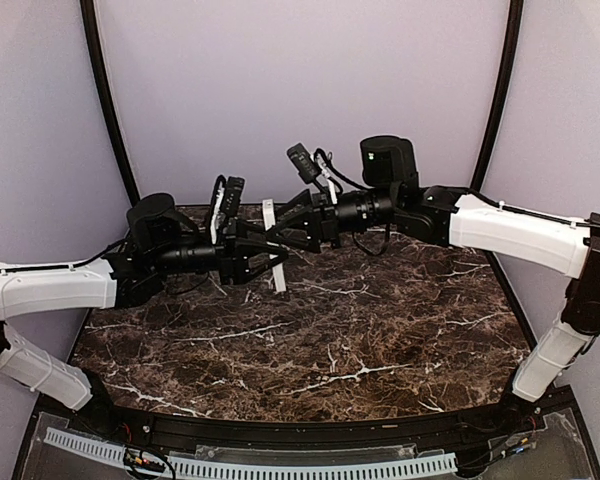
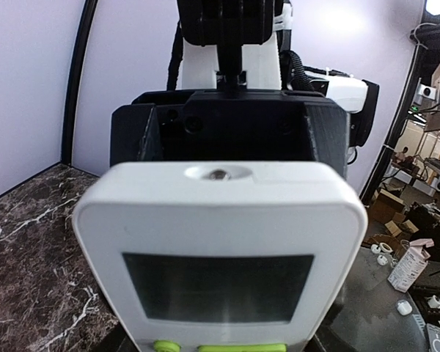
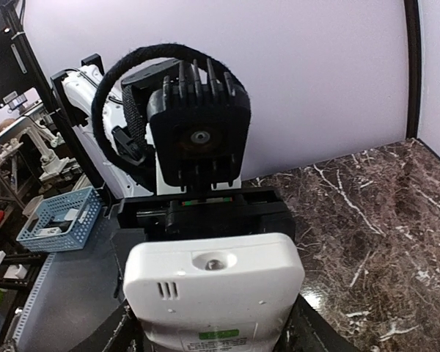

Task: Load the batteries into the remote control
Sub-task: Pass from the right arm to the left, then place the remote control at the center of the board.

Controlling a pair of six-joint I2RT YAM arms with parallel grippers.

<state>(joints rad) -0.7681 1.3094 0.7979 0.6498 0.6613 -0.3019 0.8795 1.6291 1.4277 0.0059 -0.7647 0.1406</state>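
- Top external view: we see both arms reaching inward, meeting over the far part of the counter (image 1: 330, 340).
- Between them the remote (image 1: 273, 240) stands nearly upright, lifted off the counter.
- We see the left gripper (image 1: 252, 262) pinching the remote's lower part from the left.
- We see the right gripper (image 1: 318, 228) clamped on it from the opposite side, slightly higher.
- Left wrist view: the remote's face fills our foreground, with its dark display (image 2: 218, 287) and green buttons (image 2: 242, 347) at the bottom edge. The right gripper's black body sits just behind.
- Right wrist view: we look at the remote's back, with small vent slots (image 3: 166, 290) and a label (image 3: 218, 339). Dark fingers (image 3: 312, 334) flank both sides.
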